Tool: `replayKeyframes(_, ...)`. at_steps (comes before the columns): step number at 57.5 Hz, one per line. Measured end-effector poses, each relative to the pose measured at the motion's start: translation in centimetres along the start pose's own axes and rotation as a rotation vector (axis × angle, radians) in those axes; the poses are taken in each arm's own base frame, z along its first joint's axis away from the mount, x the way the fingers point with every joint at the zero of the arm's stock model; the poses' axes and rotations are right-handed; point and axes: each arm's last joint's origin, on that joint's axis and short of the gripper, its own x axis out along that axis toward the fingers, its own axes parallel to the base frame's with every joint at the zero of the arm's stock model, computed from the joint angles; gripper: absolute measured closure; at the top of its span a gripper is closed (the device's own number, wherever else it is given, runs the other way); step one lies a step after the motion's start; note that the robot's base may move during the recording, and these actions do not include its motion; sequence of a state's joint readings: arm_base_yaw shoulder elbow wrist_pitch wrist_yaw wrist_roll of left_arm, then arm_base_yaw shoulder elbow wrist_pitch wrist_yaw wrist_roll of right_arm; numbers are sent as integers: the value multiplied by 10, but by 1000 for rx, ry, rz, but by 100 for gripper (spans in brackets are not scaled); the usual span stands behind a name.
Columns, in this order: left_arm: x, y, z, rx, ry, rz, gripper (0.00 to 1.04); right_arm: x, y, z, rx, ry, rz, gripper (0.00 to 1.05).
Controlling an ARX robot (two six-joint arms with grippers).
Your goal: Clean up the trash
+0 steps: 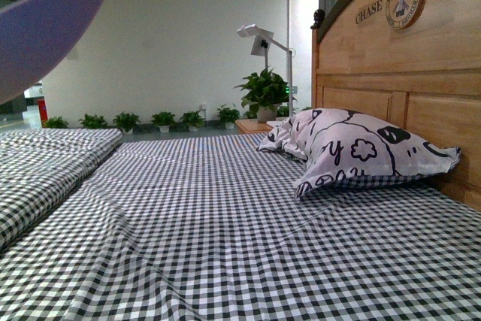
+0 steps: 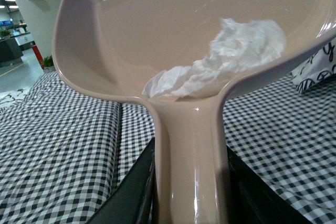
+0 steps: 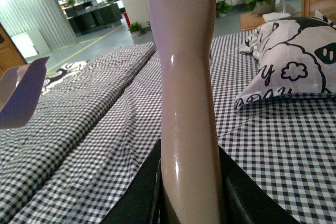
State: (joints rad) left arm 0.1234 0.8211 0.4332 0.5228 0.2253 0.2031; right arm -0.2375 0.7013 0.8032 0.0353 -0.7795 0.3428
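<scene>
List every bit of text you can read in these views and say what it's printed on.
"CHASE": wooden headboard, left of the round emblem.
"DRE...": same headboard, right of the emblem, cut off by the picture's edge.
Ring lettering on the emblem: too small to read.
Black marks on the pillow: letter-like, not readable as a word.

So the bed (image 1: 225,246) has a black-and-white gingham sheet (image 1: 188,208) over the whole top, a bit wrinkled toward the near edge. A pillow (image 1: 361,152) with black cartoon doodles lies at the head end, right up by the wooden headboard (image 1: 406,65). Along the opposite side there's a folded quilt (image 1: 45,163) in the same check, lying lengthwise on the sheet.
</scene>
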Motion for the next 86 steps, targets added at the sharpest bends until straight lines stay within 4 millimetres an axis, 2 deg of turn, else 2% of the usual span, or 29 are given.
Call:
replayKeyframes(11, -28, -8, 18, -44, -55, 11, 77, -17, 17, 1, 26, -31, 24, 84)
replayKeyframes(24, -53, -15, 17, -102, -42, 24, 77, -33, 35, 3, 44, -80, 21, 84)
replayKeyframes(29, -62, -17, 15, -122, -32, 41, 77, -34, 35, 2, 54, -96, -2, 84)
replayKeyframes(35, -73, -20, 12, -171, -8, 36, 77, -35, 28, -3, 106, -97, -128, 84)
replayKeyframes(86, -75, -20, 12, -191, -11, 41, 77, -37, 26, -3, 123, -103, -157, 84)
